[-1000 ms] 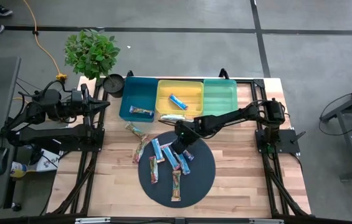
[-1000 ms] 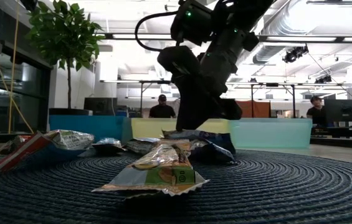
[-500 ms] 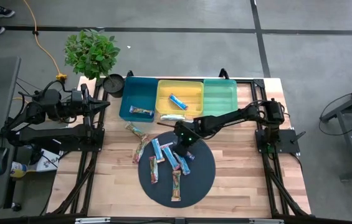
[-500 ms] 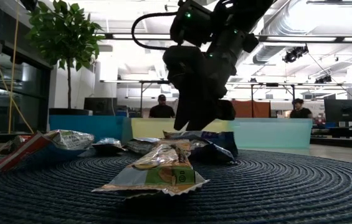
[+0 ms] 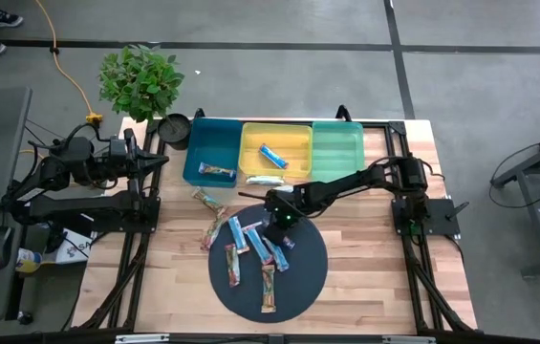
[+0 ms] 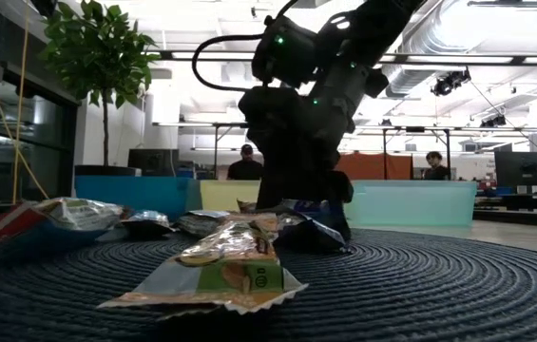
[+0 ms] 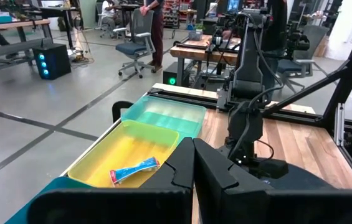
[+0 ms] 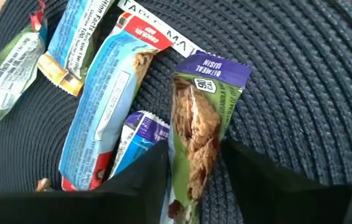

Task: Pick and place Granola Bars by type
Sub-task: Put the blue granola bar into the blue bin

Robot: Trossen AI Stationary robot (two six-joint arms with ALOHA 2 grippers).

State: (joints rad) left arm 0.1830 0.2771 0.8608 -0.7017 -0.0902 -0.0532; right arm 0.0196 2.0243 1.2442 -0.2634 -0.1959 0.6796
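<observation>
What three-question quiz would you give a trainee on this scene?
1. True or false: the left gripper is open.
2. Pick one: the right gripper is over A) the mat, B) the green bin, C) the plant.
3. Fill in: the blue bar set apart from the pile lies in the ___ bin.

Key: 1 false, its fingers are shut. 2 A. 3 yellow.
</observation>
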